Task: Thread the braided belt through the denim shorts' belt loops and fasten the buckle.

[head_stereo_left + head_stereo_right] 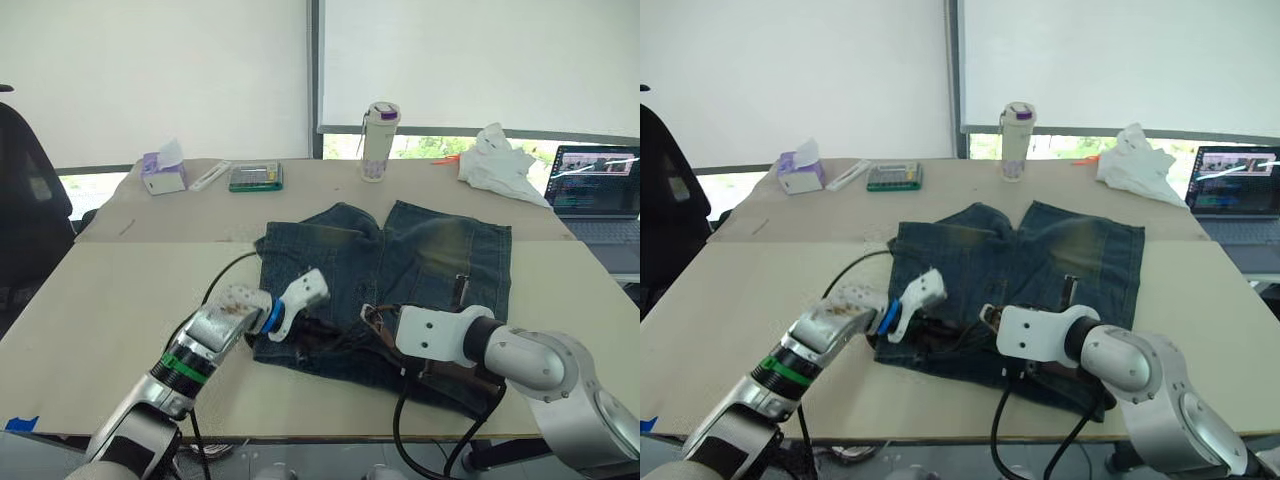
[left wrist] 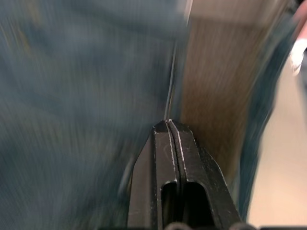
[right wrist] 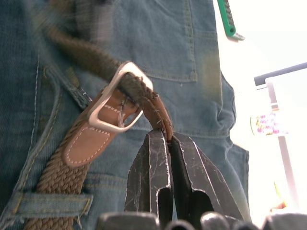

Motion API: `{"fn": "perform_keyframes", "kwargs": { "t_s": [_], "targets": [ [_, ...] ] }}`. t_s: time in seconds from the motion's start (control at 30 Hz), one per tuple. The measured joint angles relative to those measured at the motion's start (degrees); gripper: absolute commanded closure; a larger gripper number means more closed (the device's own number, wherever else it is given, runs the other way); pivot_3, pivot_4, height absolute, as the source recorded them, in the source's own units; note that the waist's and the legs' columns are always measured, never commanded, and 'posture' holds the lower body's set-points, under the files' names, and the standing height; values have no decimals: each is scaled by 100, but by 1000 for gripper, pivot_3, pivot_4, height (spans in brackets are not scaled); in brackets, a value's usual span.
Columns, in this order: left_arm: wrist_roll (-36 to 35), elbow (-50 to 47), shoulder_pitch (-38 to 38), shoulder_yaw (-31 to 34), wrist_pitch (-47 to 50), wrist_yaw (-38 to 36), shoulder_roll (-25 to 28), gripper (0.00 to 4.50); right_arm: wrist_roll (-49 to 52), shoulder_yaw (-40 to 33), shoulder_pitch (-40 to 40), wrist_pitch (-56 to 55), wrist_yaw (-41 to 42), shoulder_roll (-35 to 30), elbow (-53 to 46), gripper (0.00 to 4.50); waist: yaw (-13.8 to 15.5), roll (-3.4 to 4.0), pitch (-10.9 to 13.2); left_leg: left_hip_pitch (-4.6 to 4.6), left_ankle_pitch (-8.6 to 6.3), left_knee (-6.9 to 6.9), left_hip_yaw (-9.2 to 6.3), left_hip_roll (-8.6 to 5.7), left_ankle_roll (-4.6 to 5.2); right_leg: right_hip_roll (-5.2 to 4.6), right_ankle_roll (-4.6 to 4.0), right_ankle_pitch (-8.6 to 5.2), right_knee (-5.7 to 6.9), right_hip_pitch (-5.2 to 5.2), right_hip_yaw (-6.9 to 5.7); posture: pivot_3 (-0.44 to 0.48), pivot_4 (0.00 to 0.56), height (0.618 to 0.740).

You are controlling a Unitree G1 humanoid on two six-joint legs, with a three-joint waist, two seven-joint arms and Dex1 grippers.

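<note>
Both grippers work at the waistband of the shorts (image 1: 400, 260), mid-table. Our right gripper (image 3: 169, 136) pinches the belt (image 3: 57, 179) tip through the buckle (image 3: 117, 98); our left gripper (image 2: 169, 125) is closed, seemingly on denim. The braid looks limp, so we'd grip its stiffer leather tip, at 12 o'clock from the right fingertips.

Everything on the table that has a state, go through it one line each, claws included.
Denim shorts: lying flat, waistband toward the robot.
Braided belt: along the waistband, under a belt loop.
Buckle: belt tip passed through its frame.
Right claw: shut on the belt's leather tip.
Left claw: shut, over the denim.
Bottle: upright, lid closed.
Laptop: open, screen lit.
Tissue box: a tissue sticking out.
</note>
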Motion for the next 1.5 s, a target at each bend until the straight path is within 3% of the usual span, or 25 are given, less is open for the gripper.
{"fn": "perform_keyframes", "kwargs": {
  "t_s": [0.17,0.27,0.37,0.43,0.53,0.73,0.87,0.9,1.1,1.3,1.4,1.5],
  "targets": [
    [21,-24,134,203,-296,-141,98,4462,5,-277,131,-225,30,-35,-82,4500,53,1,0,-2,0,2,3,-1,0,-6,0,0,-2,0,1,0,150,740],
    [-818,-121,221,934,163,-309,-133,4462,-4,-480,167,-401,30,-79,-90,4500,52,-2,1,-7,0,3,1,3,0,-3,0,0,0,-4,-2,0,150,740],
    [-1465,-451,-164,1449,607,-438,-178,3743,-36,-459,221,-626,31,-79,-43,4500,46,-3,1,-10,0,8,-1,1,0,-2,0,0,1,-4,-6,0,150,740],
    [-1522,-701,-373,1485,590,-483,-158,3007,-87,-425,203,-771,32,-79,41,4500,43,-1,0,0,0,7,3,-1,0,-3,1,0,0,5,-2,0,150,740],
    [-1288,-985,-460,1162,289,-420,-254,2026,-116,-366,73,-931,65,-77,197,4500,41,-1,1,2,0,6,5,1,0,-1,0,0,-1,5,1,0,150,740],
    [-383,-1025,-799,435,-410,-29,-449,2026,-185,-194,-192,-1090,200,-25,421,4500,37,-2,1,1,0,6,5,0,0,1,0,0,-1,4,3,0,150,740],
    [48,-636,-840,310,-656,245,-582,2026,-206,-166,-285,-1090,290,79,470,4500,31,-2,1,0,0,6,5,0,0,2,0,0,0,2,3,0,150,740],
    [119,-592,-840,275,-698,268,-609,2569,-208,-165,-319,-1088,304,106,470,4500,31,-2,1,-1,0,6,5,0,0,2,0,0,0,1,3,0,150,740],
    [410,-396,-858,128,-1116,228,-699,4475,-216,-157,-357,-830,339,350,570,4500,39,-2,1,-1,0,6,5,0,0,1,0,0,0,2,2,0,150,740],
    [408,-282,-849,194,-1056,325,-888,4500,265,-600,-268,520,308,1169,101,2480,48,-2,1,-3,0,9,0,0,0,2,0,0,1,3,0,0,150,740],
    [386,-271,-790,254,-1055,343,-900,4500,598,-822,29,1616,165,1786,-108,2633,60,2,-1,-3,0,9,-1,-3,0,-1,0,0,3,3,3,0,150,740],
    [388,-257,-617,255,-1054,350,-927,4500,763,-819,96,2022,-141,2137,-136,3652,39,7,-3,-1,0,8,-3,-1,1,2,0,0,4,0,2,0,150,740]
  ]
}}
